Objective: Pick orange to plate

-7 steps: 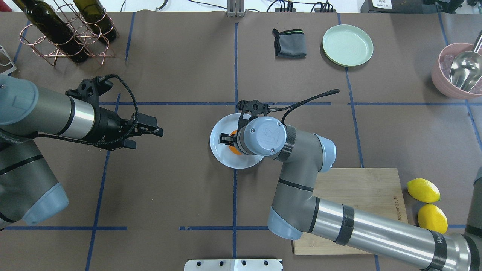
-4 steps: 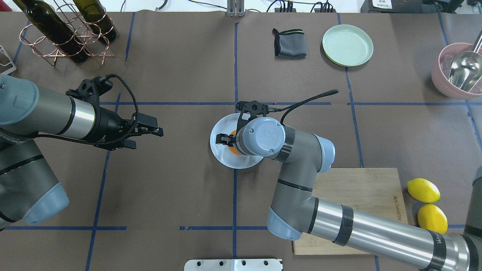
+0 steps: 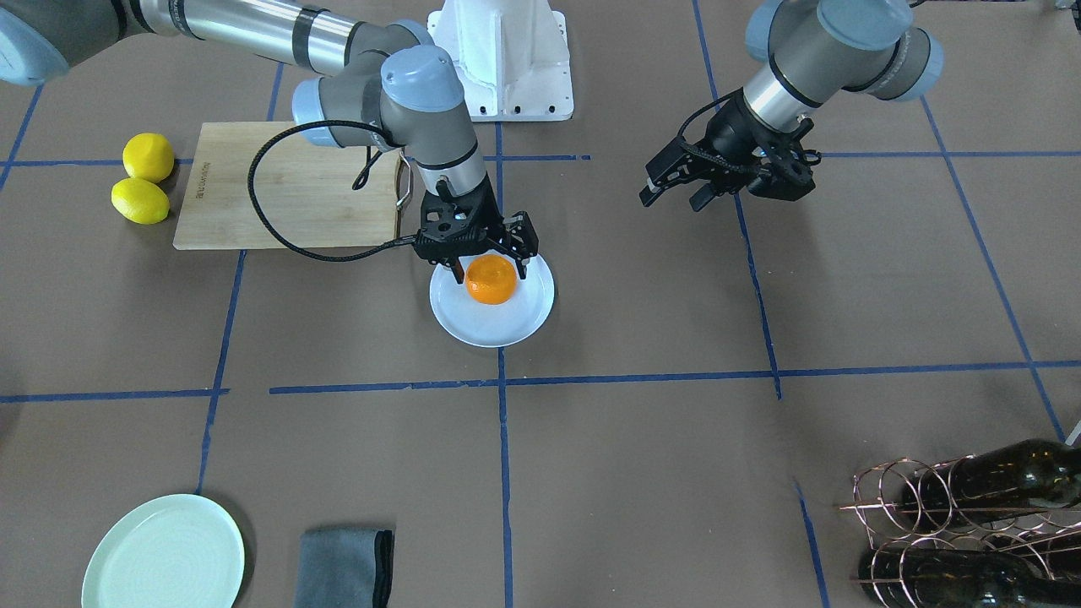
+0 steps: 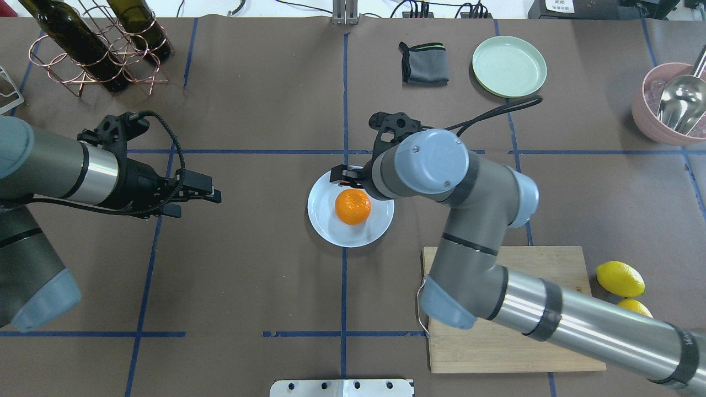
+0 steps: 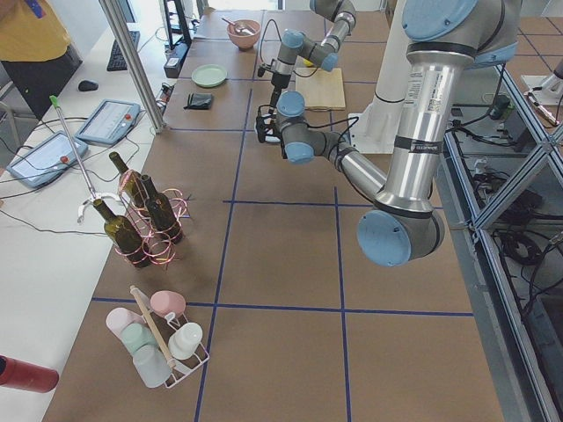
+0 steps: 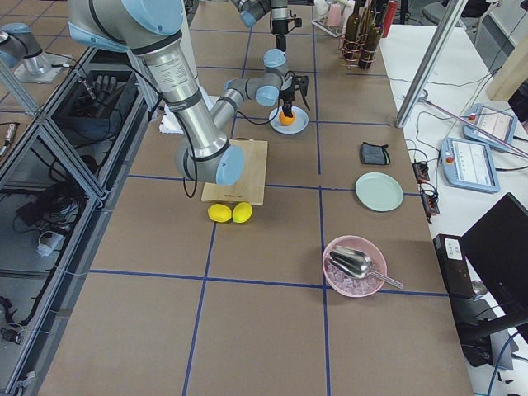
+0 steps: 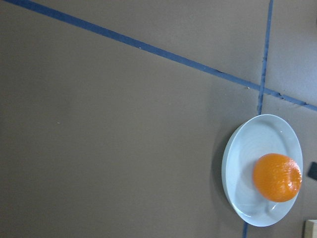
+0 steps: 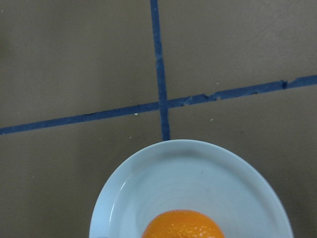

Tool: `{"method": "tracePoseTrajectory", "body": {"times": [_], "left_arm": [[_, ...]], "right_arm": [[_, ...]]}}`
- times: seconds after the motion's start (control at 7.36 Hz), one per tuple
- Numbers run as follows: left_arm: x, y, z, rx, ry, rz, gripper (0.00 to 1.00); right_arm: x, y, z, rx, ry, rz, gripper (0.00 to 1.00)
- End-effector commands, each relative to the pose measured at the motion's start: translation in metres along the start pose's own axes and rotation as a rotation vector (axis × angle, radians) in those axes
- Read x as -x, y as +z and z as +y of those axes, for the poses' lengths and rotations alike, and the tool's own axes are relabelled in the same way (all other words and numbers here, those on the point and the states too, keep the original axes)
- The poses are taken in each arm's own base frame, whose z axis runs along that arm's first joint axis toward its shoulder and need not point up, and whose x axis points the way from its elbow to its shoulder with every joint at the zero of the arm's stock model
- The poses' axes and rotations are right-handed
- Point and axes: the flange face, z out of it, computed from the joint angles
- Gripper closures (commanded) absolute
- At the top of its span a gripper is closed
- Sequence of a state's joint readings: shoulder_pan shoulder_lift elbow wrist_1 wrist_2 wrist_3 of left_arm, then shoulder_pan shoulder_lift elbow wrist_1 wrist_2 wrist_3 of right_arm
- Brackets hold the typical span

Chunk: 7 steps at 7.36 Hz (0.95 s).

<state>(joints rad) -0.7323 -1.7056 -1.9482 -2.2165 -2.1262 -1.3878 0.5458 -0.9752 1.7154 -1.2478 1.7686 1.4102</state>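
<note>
The orange (image 4: 353, 207) (image 3: 491, 279) rests free on the pale bluish-white plate (image 4: 322, 220) (image 3: 507, 331) at the table's middle. My right gripper (image 3: 490, 268) (image 4: 353, 177) is open, its fingers (image 3: 457, 270) spread wider than the fruit, hovering just above it on the plate's far side from the robot. Its wrist view looks down on the plate's (image 8: 148, 188) far rim and the orange's (image 8: 183, 225) top. My left gripper (image 4: 201, 201) (image 3: 671, 201) hangs open and empty well to the plate's left; its camera sees the orange (image 7: 277, 177) on the plate (image 7: 237, 163).
A mint-green plate (image 4: 509, 66) and a folded grey cloth (image 4: 423, 63) lie at the back right. A wooden board (image 4: 551, 275) and two lemons (image 4: 620, 278) sit near right, a pink bowl with a scoop (image 4: 662, 118) far right, a bottle rack (image 4: 94, 49) back left.
My right gripper let go of the orange, lifted and drew back toward the far side, leaving the fruit uncovered on the plate. The left arm pulled back slightly to the left.
</note>
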Motion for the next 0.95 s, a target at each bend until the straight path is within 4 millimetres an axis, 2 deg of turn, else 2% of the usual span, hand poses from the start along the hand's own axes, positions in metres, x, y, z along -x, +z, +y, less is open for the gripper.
{"method": "tracePoseTrajectory", "body": {"times": [0.0,0.14,0.27,0.41,0.54,0.68,0.82], "left_arm": [[0.079,-0.047,-0.013,-0.032,0.175,-0.083,0.01],[0.131,-0.069,-0.015,-0.002,0.317,-0.134,0.01],[0.174,-0.099,-0.024,-0.008,0.424,-0.172,0.01],[0.211,-0.128,-0.035,-0.02,0.486,-0.201,0.01],[0.241,-0.147,-0.037,-0.029,0.537,-0.238,0.01],[0.275,-0.174,-0.041,-0.05,0.588,-0.281,0.01],[0.3,-0.201,-0.046,-0.04,0.623,-0.325,0.01]], "right_arm": [[-0.079,-0.095,-0.052,0.059,0.05,-0.053,0.0],[-0.136,-0.127,-0.091,0.087,0.05,-0.039,0.0],[-0.199,-0.15,-0.12,0.095,0.012,-0.009,0.0],[-0.275,-0.173,-0.144,0.099,-0.059,0.033,0.0],[-0.332,-0.194,-0.16,0.107,-0.131,0.083,0.0],[-0.383,-0.214,-0.172,0.136,-0.192,0.164,0.0],[-0.429,-0.232,-0.178,0.186,-0.262,0.222,0.0]]}}
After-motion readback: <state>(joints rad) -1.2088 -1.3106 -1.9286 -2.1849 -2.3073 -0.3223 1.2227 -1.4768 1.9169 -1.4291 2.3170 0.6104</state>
